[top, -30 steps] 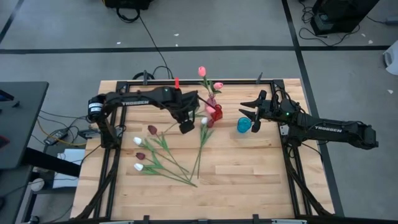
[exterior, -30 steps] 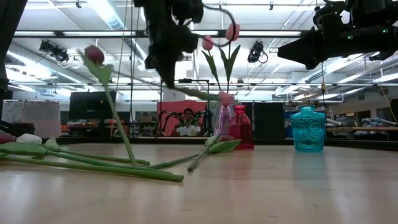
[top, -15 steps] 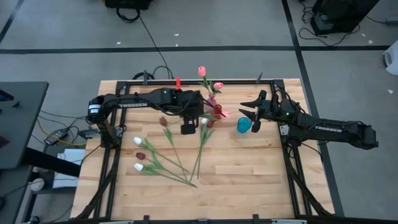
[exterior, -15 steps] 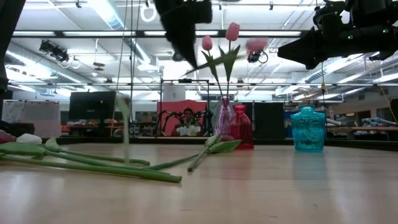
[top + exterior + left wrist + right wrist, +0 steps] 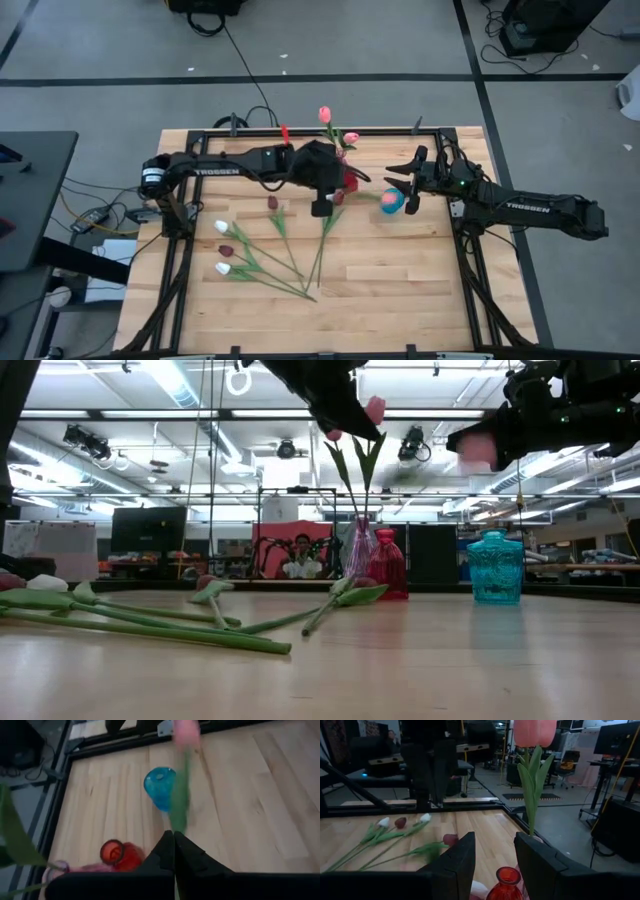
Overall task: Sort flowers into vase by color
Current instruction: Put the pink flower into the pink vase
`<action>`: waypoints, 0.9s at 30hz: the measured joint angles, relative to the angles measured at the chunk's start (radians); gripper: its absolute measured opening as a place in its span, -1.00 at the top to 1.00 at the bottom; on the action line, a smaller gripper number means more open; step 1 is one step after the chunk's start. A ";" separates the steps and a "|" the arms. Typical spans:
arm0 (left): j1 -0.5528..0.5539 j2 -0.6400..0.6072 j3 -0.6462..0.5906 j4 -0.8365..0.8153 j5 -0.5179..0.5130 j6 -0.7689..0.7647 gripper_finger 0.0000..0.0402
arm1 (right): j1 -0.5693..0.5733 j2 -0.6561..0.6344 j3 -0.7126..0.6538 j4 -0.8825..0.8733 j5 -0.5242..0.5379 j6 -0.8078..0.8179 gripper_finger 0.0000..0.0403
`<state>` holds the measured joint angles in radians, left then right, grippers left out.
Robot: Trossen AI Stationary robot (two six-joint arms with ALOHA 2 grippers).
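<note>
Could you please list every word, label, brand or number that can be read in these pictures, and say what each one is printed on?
"TROSSEN" on the left arm, white letters, high view.
"TROSSEN" on the right arm, white letters, high view.
No readable text on the blue vase, the red vase or the flowers.
Background screens and equipment in the low and right wrist views: nothing legible.

A robotics lab or workshop. The wooden worktop (image 5: 400, 270) sits in a black metal frame on a grey floor marked with dark tape lines (image 5: 300, 78), with cables (image 5: 240, 60) trailing across it at the upper left. Across the low view run ceiling strip lights (image 5: 170, 380); monitors (image 5: 148, 528), benches and a seated person (image 5: 301, 556) fill its middle.
</note>
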<state>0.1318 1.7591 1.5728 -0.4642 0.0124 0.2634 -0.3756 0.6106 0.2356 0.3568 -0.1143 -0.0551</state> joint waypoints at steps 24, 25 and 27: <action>-0.074 0.225 -0.028 0.018 -0.106 -0.227 0.25 | -0.001 0.000 0.000 -0.030 0.072 -0.031 0.25; -0.075 0.234 -0.023 0.016 -0.106 -0.206 0.24 | -0.001 0.000 0.000 -0.029 0.072 -0.032 0.25; -0.079 0.250 -0.019 0.022 -0.107 -0.173 0.24 | -0.001 0.000 0.000 -0.030 0.074 -0.034 0.25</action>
<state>0.0530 2.0092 1.5538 -0.4421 -0.0947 0.0908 -0.3763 0.6106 0.2359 0.3267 -0.0404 -0.0891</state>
